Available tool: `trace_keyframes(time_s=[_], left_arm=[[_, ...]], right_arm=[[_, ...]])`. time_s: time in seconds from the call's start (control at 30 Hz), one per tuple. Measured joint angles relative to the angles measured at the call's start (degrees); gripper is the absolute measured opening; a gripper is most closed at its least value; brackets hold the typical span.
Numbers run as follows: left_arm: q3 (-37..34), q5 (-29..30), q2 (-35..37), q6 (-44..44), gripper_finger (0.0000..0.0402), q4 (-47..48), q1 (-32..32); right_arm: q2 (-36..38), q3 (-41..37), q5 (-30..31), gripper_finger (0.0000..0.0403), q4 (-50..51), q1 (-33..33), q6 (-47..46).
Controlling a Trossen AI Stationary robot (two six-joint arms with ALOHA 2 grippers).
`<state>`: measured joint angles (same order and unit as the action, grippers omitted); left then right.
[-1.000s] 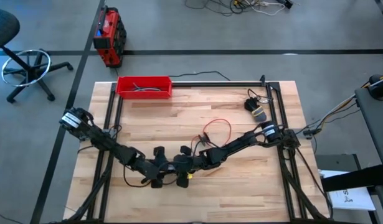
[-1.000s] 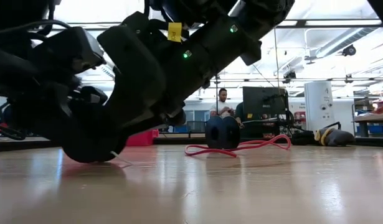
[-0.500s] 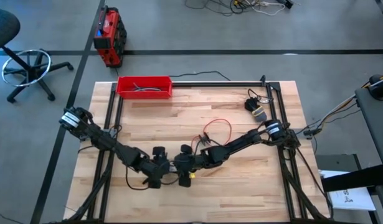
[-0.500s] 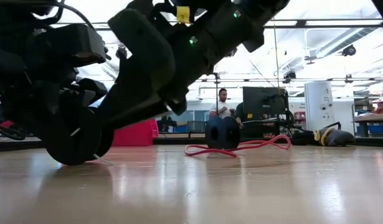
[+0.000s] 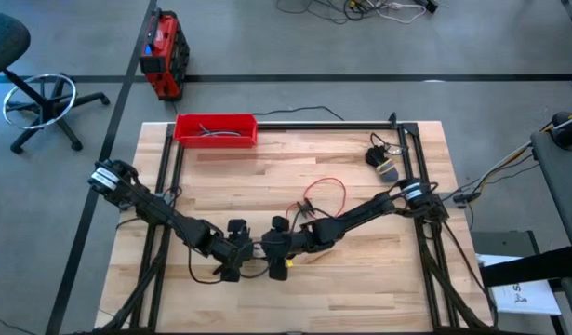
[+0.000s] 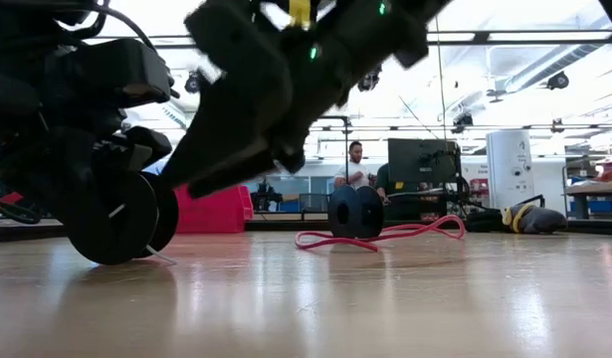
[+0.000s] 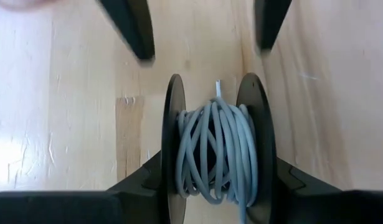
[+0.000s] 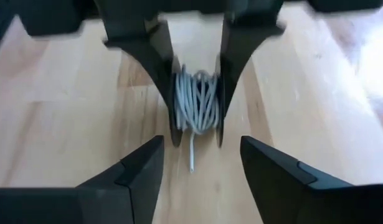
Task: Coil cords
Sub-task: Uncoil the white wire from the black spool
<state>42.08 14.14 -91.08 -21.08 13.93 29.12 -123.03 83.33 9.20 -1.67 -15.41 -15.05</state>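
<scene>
The white cord is wound between the two black discs of a spool near the table's front middle. My left gripper is shut on this spool. A short loose cord end sticks out toward my right gripper. That gripper stands open just right of the spool and above the table, with nothing between its fingers. The red cord lies in loose loops at mid-table. In the low view its black disc piece stands on edge on the table. My left gripper pinches the spool between its two fingers, one finger on the outer face of each black disc. The fingers come from the table's left and slant down. The spool stands on edge with its rim on the table.
A red tray with dark cables sits at the table's far left. A small dark-and-grey object with dark cable lies at the far right. Black frame rails run along the table's sides and back. Bare wood lies toward the near right.
My right gripper has risen from the spool and drawn back a little toward the table's right edge. The spool has stayed on the table in my left gripper and shifted slightly toward the left.
</scene>
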Motion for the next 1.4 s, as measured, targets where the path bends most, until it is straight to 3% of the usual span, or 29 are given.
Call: trace_keyframes(time_s=[0.23, 0.5, 0.63, 1.03, 1.4], left_arm=[[-1.8, 0.5, 0.0, -0.4, 0.0136, -5.2, 0.0], [-2.2, 1.5, -0.1, -0.3, 0.0136, -5.9, 0.0], [-2.3, 2.0, -0.2, -0.8, 0.0136, -6.4, -0.3], [-2.6, 3.1, -0.3, 1.1, 0.0136, -10.6, -0.9], [-2.8, 4.0, -0.4, 0.7, 0.0136, -13.2, -1.2]], right_arm=[[1.6, 0.4, 1.8, 0.0208, 2.2, -0.3, -1.0], [-0.9, 0.3, 4.0, 0.025, -3.2, -0.5, -0.6], [-1.7, 0.3, 3.8, 0.0252, -3.4, -0.6, 0.1], [-3.4, 0.4, 4.1, 0.0222, -4.6, -0.1, 2.2], [-4.3, 0.4, 4.1, 0.014, -6.3, 0.3, 2.6]])
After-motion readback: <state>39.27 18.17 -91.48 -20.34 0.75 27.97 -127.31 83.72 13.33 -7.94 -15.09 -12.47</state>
